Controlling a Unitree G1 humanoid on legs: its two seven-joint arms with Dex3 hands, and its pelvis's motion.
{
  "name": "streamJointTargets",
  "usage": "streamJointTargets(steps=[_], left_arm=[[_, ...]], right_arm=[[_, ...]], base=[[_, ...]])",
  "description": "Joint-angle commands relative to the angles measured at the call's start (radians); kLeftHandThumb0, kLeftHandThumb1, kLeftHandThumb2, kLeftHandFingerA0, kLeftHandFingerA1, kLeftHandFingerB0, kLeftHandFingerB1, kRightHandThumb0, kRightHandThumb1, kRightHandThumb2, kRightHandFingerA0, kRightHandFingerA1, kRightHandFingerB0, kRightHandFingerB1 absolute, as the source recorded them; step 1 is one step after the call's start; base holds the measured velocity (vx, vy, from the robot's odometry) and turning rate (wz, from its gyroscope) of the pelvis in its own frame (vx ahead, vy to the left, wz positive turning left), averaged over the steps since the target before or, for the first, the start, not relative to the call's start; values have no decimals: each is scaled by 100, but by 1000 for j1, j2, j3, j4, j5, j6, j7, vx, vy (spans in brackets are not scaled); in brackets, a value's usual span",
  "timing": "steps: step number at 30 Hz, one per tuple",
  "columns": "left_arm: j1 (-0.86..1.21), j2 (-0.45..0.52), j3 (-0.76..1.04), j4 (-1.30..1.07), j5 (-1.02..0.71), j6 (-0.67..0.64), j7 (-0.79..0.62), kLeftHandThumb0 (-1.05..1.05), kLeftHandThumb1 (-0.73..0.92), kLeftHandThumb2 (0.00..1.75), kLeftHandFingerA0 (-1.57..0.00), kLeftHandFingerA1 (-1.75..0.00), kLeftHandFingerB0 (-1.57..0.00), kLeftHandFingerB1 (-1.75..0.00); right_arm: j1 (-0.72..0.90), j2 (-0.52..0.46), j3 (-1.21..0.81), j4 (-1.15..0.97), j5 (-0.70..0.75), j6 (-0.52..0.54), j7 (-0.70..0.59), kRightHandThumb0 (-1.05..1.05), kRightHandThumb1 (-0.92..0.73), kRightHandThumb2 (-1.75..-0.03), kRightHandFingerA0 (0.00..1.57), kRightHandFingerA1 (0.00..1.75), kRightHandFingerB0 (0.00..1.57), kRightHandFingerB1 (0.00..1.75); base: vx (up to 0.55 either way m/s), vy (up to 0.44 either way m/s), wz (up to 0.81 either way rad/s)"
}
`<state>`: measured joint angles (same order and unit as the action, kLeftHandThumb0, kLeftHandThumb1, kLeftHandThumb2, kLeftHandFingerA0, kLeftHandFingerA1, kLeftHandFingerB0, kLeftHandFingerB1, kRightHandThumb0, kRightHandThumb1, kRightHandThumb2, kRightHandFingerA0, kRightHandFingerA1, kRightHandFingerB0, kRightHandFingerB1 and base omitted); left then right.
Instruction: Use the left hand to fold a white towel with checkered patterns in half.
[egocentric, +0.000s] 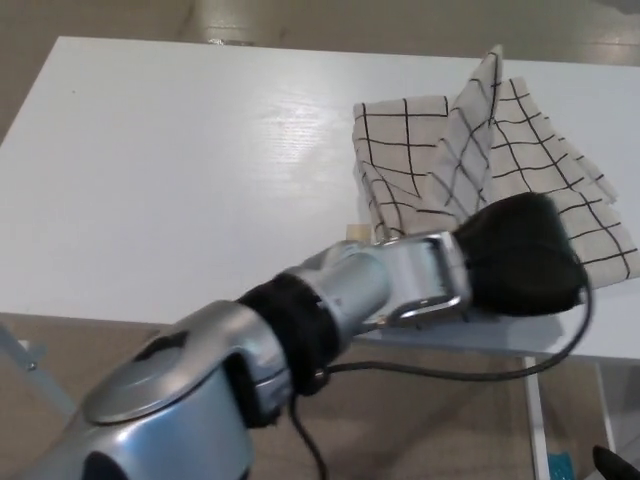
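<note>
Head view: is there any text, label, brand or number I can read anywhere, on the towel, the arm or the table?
None can be read.
Towel: only a black checkered grid on white, no tag or lettering in view.
Left hand: plain black, no marking visible.
Left forearm: bare silver metal, no lettering visible.
Table: plain white, nothing printed.
</note>
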<state>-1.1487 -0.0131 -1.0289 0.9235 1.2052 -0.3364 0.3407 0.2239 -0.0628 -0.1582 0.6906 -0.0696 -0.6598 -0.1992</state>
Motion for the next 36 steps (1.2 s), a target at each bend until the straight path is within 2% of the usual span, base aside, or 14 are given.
streamJointTargets(steps=[1,6,7,8,9,10,12,13,17,21,22,25,26,36], left_arm=[[-66,-81,8,42,-8,69,-192,-51,52,57,-66,-40,-66,-40],[-41,-108,-33,50,12,67,-223,-54,59,58,-56,-38,-53,-36],[-31,-114,-37,57,12,77,-235,-66,50,85,-30,-43,-43,-49],[-31,-114,-37,57,12,77,-235,-66,50,85,-30,-43,-43,-49],[-21,-129,-48,62,14,96,-288,-72,52,81,-12,-37,-25,-41],[-16,-143,-47,66,6,109,-328,-37,31,92,0,-48,0,-45],[-13,-148,-45,67,0,114,-341,-37,31,92,0,-48,0,-45],[-6,-157,-31,60,-22,127,-391,-84,60,59,0,-16,-13,-29],[2,-152,-22,40,-36,136,-438,-88,47,81,-2,-7,-7,-31],[11,-133,-30,4,-21,146,-436,-93,54,68,-1,-15,-13,-31],[13,-117,-23,-20,-24,146,-442,-81,45,87,0,-5,-8,-30],[17,-90,-16,-64,-21,148,-448,-96,60,63,0,0,-6,-26],[24,-78,-7,-87,-25,150,-452,-89,51,93,0,0,-3,-18],[-48,62,188,-329,-68,166,-487,-105,76,114,0,-1,0,-9]], right_arm=[[11,-4,10,-22,5,14,21,-34,-86,-65,50,71,41,50],[16,10,6,-51,51,37,62,-36,-86,-65,51,72,43,51],[17,12,6,-55,53,39,63,-36,-85,-65,52,74,45,52],[17,12,6,-55,53,39,63,-36,-85,-65,52,74,45,52],[16,13,4,-52,60,34,73,-36,-85,-65,52,75,46,53],[17,11,2,-47,64,29,81,-36,-86,-65,52,75,46,53],[19,11,1,-45,64,27,83,-36,-86,-65,52,75,46,53],[24,6,3,-41,58,22,86,-35,-86,-65,51,77,46,54],[34,-3,12,-40,31,17,76,-35,-85,-65,52,77,46,54],[43,-1,17,-51,17,16,59,-35,-85,-65,53,78,46,54],[38,-4,22,-43,3,9,48,-35,-85,-65,53,77,46,55],[30,-7,27,-38,-10,6,39,-34,-85,-65,53,77,46,55],[28,-6,28,-40,-12,9,35,-35,-85,-65,54,78,46,55],[-14,-20,34,-15,-12,-4,46,-38,-84,-65,57,79,48,62]], base=[[0,0,0],[0,0,0],[0,0,0],[0,0,0],[0,0,0],[0,0,0],[0,0,0],[0,0,0],[0,0,0],[0,0,0],[0,0,0],[0,0,0],[0,0,0],[0,0,0]])
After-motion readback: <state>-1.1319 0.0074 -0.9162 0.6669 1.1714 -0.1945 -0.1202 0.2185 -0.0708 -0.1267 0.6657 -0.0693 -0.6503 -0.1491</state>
